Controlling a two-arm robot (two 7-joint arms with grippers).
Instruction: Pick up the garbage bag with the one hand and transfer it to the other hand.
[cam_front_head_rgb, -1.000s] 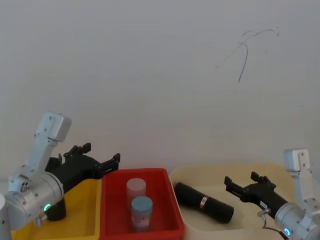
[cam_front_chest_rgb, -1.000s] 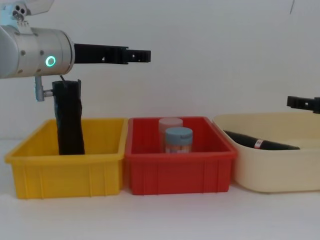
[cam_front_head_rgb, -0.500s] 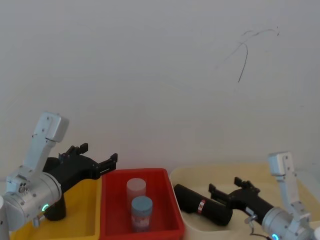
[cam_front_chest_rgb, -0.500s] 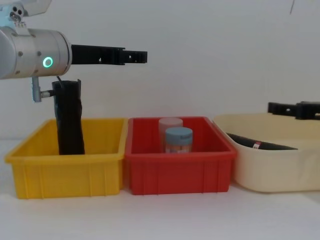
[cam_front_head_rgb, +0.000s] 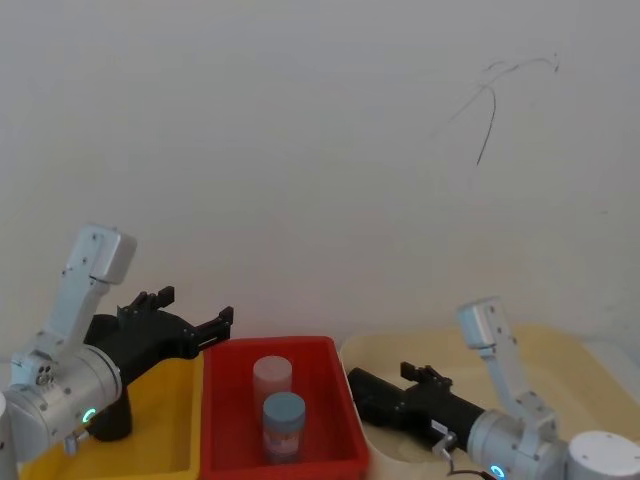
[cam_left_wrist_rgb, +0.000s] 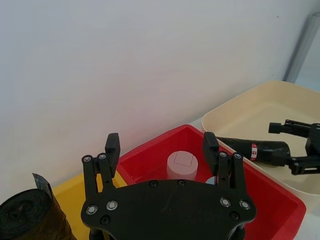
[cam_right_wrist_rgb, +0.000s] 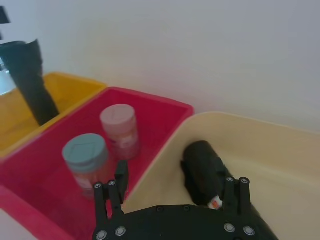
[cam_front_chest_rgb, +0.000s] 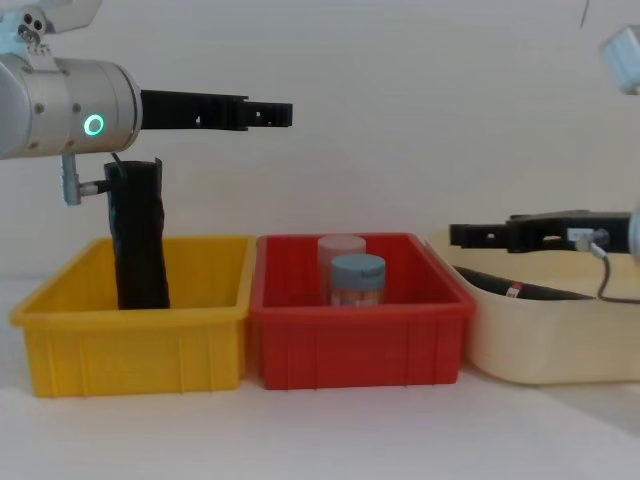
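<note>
I had the right tool (cam_right_wrist_rgb: 175, 180) spread wide over the garbage bag (cam_right_wrist_rgb: 200, 165), seemingly to straddle it, the left tool (cam_left_wrist_rgb: 161, 145) hovering open at left to receive.

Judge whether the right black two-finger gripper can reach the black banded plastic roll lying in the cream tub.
Probably yes: the right gripper hovers open above the roll in the open-topped tub, nothing between them.

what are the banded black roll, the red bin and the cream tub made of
The garbage bag: probably thin plastic film wound tight, faintly glossy black, with a red-and-white label band. The red bin: seemingly rigid moulded plastic, smooth, with a lipped rim. The cream tub: likely plastic too, duller, with rounded corners.
</note>
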